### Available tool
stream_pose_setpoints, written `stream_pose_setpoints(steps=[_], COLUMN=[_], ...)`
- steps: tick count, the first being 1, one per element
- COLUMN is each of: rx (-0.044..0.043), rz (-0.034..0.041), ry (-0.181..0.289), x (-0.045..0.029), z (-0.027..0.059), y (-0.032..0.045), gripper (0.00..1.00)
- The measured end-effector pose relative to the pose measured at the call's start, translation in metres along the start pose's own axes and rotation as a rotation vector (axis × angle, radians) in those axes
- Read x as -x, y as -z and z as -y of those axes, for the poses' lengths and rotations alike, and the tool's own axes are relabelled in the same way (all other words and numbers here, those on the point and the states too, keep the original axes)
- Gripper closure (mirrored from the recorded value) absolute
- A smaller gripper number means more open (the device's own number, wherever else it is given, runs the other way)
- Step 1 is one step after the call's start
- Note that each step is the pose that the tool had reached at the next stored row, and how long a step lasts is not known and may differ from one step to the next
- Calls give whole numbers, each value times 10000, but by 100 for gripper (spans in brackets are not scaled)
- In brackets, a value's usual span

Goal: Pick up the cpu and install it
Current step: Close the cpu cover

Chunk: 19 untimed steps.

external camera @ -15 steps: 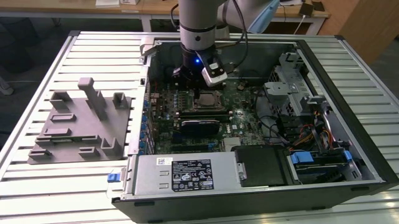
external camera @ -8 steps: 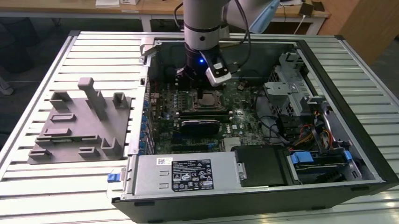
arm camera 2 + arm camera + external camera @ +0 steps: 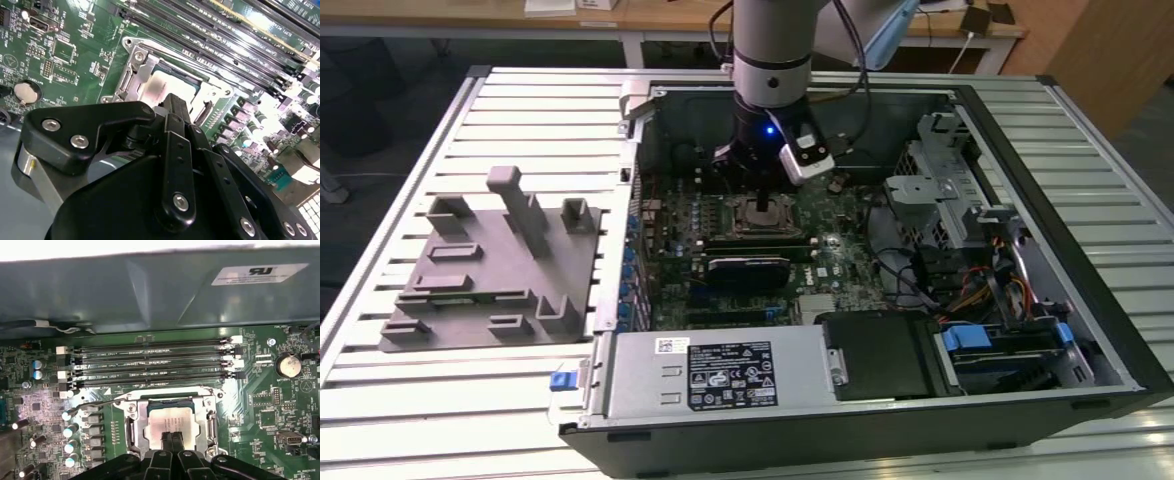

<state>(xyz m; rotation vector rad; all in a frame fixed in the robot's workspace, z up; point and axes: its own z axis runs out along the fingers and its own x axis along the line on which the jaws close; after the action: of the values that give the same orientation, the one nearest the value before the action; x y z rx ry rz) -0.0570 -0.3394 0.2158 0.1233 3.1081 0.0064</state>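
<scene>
- The counter (image 3: 507,110) is a pale metal top of long parallel slats; beyond its far edge stand light wooden desks (image 3: 667,15) on white legs, and a dark floor shows past the corner on the exterior view's left.
- An open computer case (image 3: 1067,300) lies on its side across the middle of the counter, reaching toward the edge on the exterior view's right, with its near wall close to the near edge.
- A grey plastic fixture (image 3: 494,260) with upright posts sits on the slats near the edge on the exterior view's left, just beside the case.
- Inside the case a green circuit board (image 3: 280,415) lies flat, with a silver power box (image 3: 720,375) at the near side.
- The arm comes straight down into the case, a blue light (image 3: 771,130) glowing on its wrist.
- The cpu (image 3: 170,420) lies flat inside the metal socket frame (image 3: 131,425) on the board, beside four long memory slots (image 3: 150,365).
- The hand (image 3: 172,436) is directly over the cpu, its two thin fingers pressed together with no gap; whether the tips touch the silver top I cannot tell.
- A round coin battery (image 3: 288,366) sits on the board, well apart from the socket.
</scene>
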Motion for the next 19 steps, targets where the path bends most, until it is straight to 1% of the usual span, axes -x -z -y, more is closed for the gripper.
stream_pose_setpoints(steps=[2, 4, 15, 17, 19], rx=[1, 0, 1, 0, 2], rz=[1, 1, 2, 1, 2], ry=[-1, -1, -1, -1, -1], x=[0, 1, 9, 10, 10], z=[-1, -1, -2, -2, -3], y=[1, 21, 269, 298, 301], gripper=[89, 89, 89, 89, 89])
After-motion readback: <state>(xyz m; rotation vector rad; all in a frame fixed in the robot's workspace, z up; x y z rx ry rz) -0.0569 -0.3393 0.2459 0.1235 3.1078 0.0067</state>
